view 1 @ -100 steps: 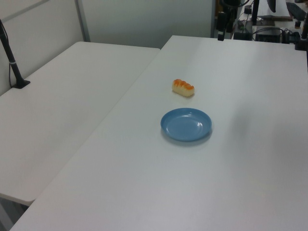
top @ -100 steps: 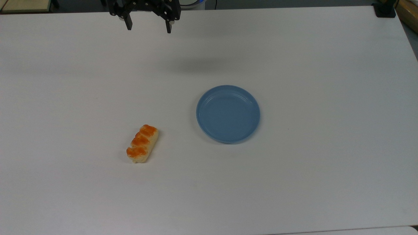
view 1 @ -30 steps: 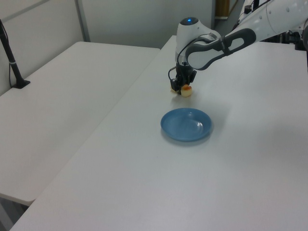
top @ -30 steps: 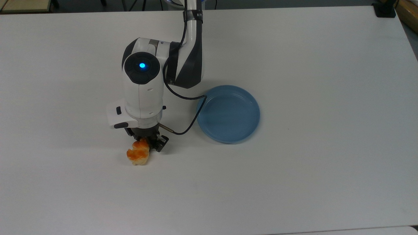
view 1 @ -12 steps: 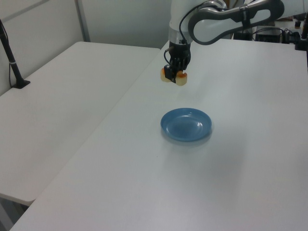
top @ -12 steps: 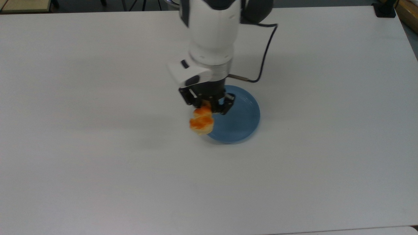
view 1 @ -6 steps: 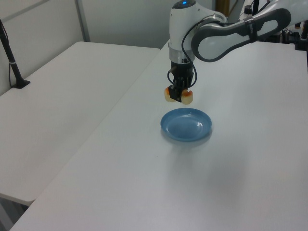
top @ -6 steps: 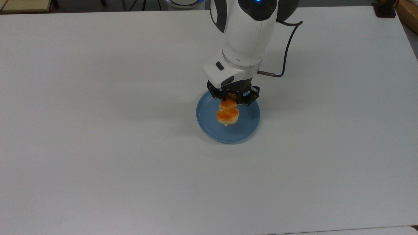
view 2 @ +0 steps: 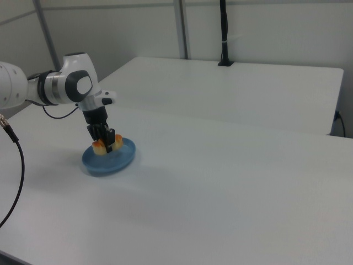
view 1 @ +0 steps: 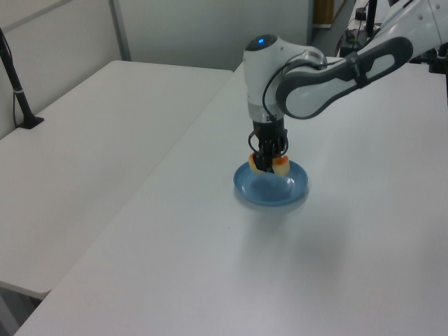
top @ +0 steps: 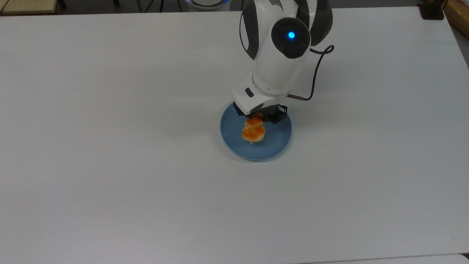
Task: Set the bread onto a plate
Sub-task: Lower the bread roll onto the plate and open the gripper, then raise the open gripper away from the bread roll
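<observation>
Claw [top: 261, 118] pinching the bread [top: 253, 132] across its middle, directly beneath the arm's wrist, low inside the plate [top: 278, 143] on the white table [top: 110, 146]; contact with plate unclear

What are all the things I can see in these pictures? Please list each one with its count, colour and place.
bread: one, pale cream with orange-brown glazed top, held over the inside of the plate, low above it or touching it.
plate: one, light blue, on the near table, right of middle in the top view.
near table: one, white, under the plate.
second table: one, white, beside the near table, on the left view's left.
black post: one, standing at the far edge of the second table in the right view.
arm: one, white and dark grey, with a blue light.
gripper: one, black, shut on the bread.
</observation>
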